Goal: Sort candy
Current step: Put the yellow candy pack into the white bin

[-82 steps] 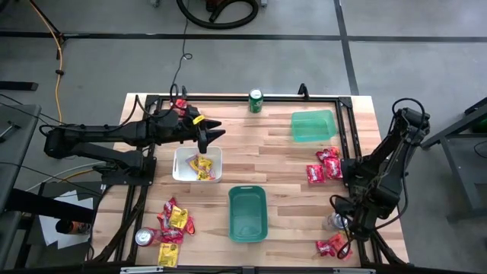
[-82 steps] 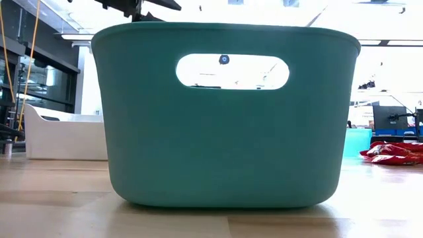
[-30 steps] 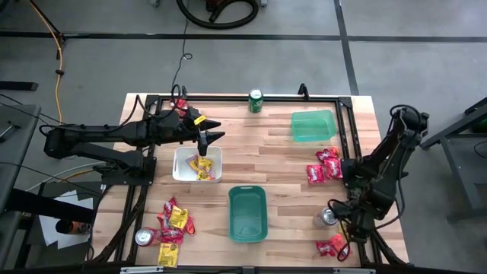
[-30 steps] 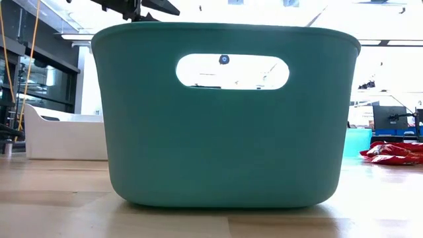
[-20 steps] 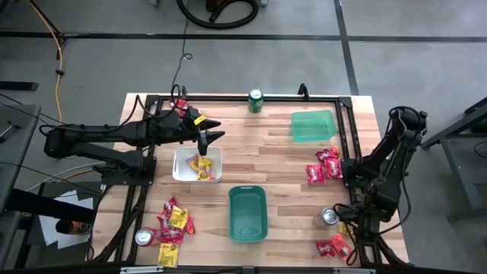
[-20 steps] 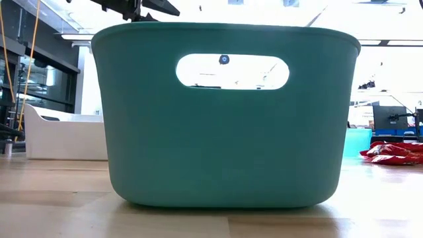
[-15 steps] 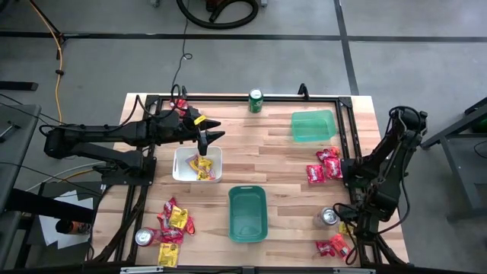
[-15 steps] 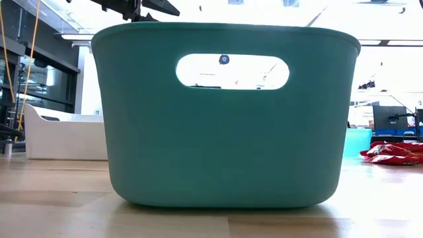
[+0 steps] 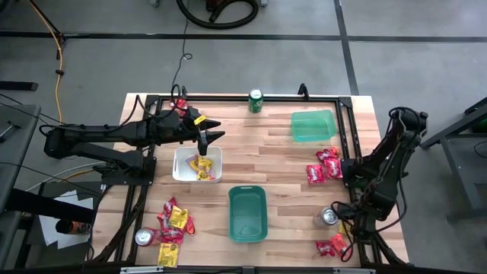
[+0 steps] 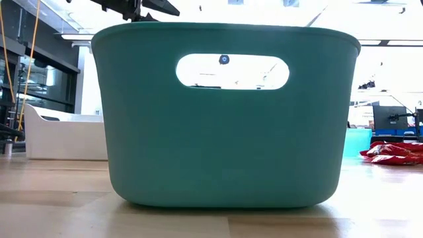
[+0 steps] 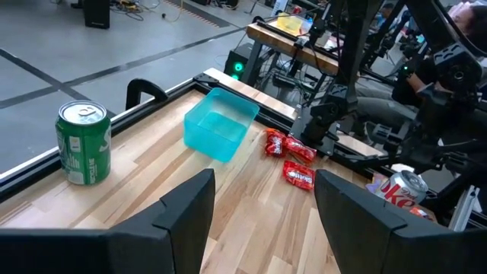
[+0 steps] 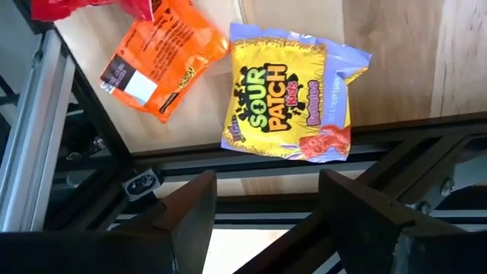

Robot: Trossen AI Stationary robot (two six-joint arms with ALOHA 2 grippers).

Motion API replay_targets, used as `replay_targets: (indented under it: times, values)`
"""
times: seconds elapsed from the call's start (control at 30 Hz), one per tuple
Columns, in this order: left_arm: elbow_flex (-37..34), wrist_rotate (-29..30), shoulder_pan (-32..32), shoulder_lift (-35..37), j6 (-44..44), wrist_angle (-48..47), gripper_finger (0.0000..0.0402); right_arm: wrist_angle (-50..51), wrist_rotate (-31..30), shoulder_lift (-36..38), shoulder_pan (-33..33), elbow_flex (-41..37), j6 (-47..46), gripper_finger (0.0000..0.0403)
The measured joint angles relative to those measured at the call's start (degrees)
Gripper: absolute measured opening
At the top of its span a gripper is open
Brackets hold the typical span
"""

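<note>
Candy (image 12: 288,97) lies just beyond the open right gripper (image 12: 262,199).

Small shiny wrapped candy packets (image 9: 172,223) in red, yellow and orange are lying flat in scattered clusters on the wooden tabletop; some are sitting inside the white bin (image 9: 183,172).

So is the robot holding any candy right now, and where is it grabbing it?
No. Both are open and empty: the left end effector hangs over the white bin, the right end effector over a yellow packet.
</note>
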State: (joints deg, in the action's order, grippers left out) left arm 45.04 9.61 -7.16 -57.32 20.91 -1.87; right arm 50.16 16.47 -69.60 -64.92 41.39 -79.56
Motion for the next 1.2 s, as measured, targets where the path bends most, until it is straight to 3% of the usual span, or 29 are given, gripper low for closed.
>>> replay_targets:
  times: [0.43, 0.7, 1.2]
  values:
    - [0.0, 0.02, 0.0, 0.0, -0.17, -0.02, 0.0214, -0.63, 0.69, -2.74, 2.61, 0.04, 2.64, 0.0228]
    - [0.0, 0.02, 0.01, 0.0, -0.15, -0.02, 0.0213, -3.17, -2.39, -2.96, 3.9, -0.13, 2.69, 0.0228]
    - [0.0, 0.04, 0.0, 0.0, -1.1, -0.02, 0.0213, -5.12, -4.07, -2.96, 11.54, -0.15, 13.94, 0.0228]
